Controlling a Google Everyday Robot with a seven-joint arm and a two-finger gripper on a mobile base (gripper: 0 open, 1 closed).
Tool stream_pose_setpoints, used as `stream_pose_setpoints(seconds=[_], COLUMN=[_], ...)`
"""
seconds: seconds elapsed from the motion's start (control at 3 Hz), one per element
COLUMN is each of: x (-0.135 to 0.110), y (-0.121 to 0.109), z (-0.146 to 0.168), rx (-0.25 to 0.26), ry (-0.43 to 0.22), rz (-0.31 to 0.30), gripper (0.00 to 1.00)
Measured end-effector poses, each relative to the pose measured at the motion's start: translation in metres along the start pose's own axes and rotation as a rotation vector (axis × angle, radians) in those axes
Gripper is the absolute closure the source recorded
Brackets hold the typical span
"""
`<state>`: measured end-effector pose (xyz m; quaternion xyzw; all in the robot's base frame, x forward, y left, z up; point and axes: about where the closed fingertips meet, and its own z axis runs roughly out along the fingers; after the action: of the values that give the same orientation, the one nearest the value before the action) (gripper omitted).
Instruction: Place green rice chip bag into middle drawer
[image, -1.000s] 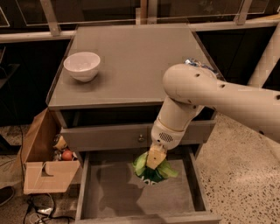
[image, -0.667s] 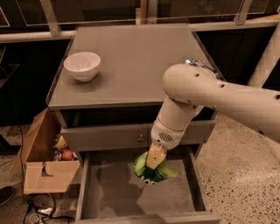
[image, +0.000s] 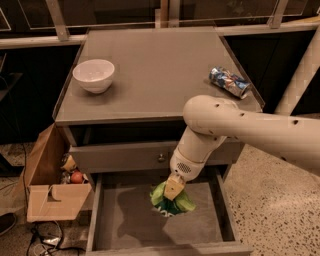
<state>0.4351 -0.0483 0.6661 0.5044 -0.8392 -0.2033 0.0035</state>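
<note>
The middle drawer (image: 125, 220) lies pulled out beneath the gripper (image: 172, 192), whose fingers are clamped on the top of the green rice chip bag (image: 182, 202). The bag hangs just under the gripper, above the drawer floor, and both are lower than a second ago. Directly behind the gripper is the knobbed drawer front (image: 120, 156). Farther back, the lowered arm now uncovers a crushed can (image: 229, 81). The white bowl (image: 93, 75) has not moved.
</note>
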Motion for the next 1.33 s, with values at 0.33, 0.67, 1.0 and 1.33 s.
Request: stream_pose_setpoints(seconds=[0.33, 0.67, 1.0, 1.33], x=[0.002, 0.003, -0.002, -0.003], y=[-0.007, -0.007, -0.018, -0.034], z=[0.013, 0.014, 0.027, 0.037], rx=[-0.008, -0.008, 0.002, 0.037], ry=[-0.026, -0.027, -0.061, -0.123], rz=[0.034, 0.035, 0.098, 0.194], gripper=[1.0, 1.0, 1.0, 1.0])
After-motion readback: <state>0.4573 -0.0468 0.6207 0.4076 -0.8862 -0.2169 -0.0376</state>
